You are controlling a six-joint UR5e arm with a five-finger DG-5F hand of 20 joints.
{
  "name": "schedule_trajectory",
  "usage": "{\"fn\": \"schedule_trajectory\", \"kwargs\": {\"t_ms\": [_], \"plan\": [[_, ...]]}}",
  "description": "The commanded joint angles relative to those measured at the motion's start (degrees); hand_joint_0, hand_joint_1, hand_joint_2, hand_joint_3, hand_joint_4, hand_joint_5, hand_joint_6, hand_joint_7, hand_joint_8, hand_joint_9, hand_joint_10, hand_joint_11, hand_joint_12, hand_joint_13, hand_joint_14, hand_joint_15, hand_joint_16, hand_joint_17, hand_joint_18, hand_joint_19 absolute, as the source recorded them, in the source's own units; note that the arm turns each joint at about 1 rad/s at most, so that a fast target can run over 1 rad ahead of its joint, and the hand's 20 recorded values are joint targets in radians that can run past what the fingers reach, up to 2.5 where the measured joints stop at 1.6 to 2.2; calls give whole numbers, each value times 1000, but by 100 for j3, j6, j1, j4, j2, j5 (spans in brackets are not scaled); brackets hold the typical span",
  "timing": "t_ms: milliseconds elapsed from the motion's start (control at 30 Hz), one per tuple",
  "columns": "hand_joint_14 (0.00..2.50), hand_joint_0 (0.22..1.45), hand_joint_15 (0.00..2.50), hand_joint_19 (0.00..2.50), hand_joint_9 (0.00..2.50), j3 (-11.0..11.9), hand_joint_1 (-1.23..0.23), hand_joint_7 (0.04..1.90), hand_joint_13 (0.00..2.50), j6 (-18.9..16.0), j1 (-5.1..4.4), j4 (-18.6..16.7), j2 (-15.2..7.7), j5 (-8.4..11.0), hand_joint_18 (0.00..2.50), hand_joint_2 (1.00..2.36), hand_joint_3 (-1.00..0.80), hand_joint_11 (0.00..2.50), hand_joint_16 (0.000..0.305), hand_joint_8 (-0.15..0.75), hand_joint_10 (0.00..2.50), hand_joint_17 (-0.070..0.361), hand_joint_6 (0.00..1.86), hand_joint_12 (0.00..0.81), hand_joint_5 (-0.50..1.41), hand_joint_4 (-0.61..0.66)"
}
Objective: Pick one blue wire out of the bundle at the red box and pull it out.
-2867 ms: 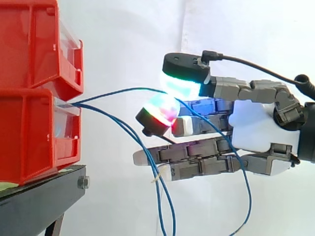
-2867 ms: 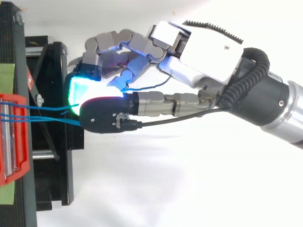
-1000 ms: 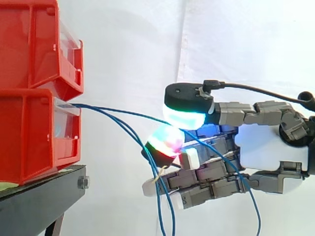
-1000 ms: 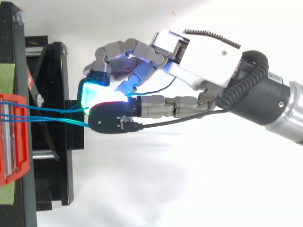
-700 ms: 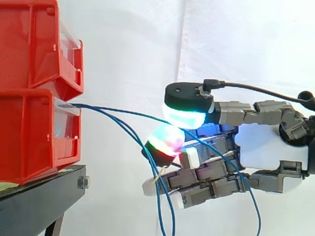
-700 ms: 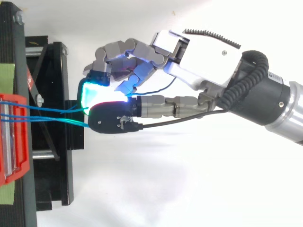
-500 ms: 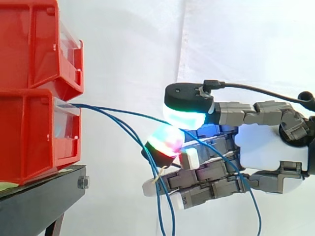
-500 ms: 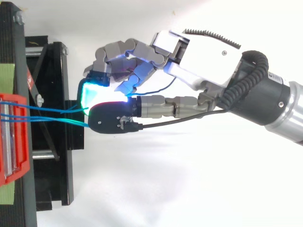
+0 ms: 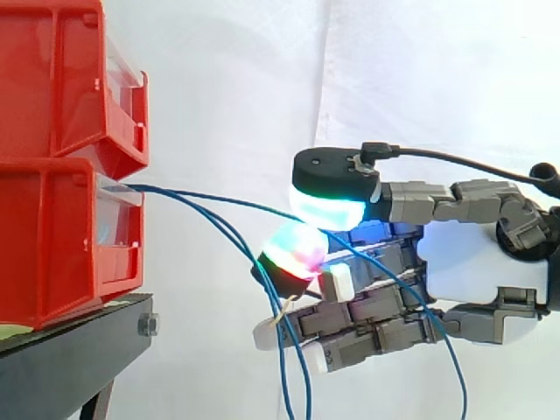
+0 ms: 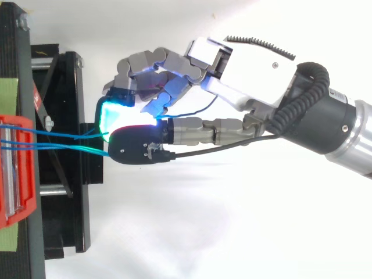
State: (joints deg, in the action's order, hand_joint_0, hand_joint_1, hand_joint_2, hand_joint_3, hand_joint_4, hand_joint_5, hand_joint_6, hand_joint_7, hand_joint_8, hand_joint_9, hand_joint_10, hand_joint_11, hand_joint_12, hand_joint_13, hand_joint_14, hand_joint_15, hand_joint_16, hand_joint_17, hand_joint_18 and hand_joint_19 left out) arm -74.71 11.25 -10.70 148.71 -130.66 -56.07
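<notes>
You are watching the hand (image 9: 477, 262) pinching one blue wire (image 9: 219, 199) between two glowing fingers (image 9: 297, 252), with the rest of the fingers curling in below. That wire is sloping gently down from the front of the lower red bin (image 9: 52, 236) to the pinch, then dropping away in front of the palm. The other blue wires (image 9: 249, 262) are leaving the same bin and sagging down just beside the lower pad. The bin is sitting beneath an upper red bin (image 9: 52, 79) on the black stand (image 9: 79, 350).
</notes>
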Motion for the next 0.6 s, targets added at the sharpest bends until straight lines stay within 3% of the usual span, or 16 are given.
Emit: {"fn": "schedule_trajectory", "kwargs": {"t_ms": [0,567], "plan": [[9,619,245,328,1145,0,-794,1095,514,0,-2,0,5,0,581,1023,-4,790,45,202,20,102,802,348,-81,-70],[9,619,244,330,1143,0,-786,1094,510,0,7,0,-4,8,577,1024,-8,783,45,200,22,102,803,346,-81,-71]]}}
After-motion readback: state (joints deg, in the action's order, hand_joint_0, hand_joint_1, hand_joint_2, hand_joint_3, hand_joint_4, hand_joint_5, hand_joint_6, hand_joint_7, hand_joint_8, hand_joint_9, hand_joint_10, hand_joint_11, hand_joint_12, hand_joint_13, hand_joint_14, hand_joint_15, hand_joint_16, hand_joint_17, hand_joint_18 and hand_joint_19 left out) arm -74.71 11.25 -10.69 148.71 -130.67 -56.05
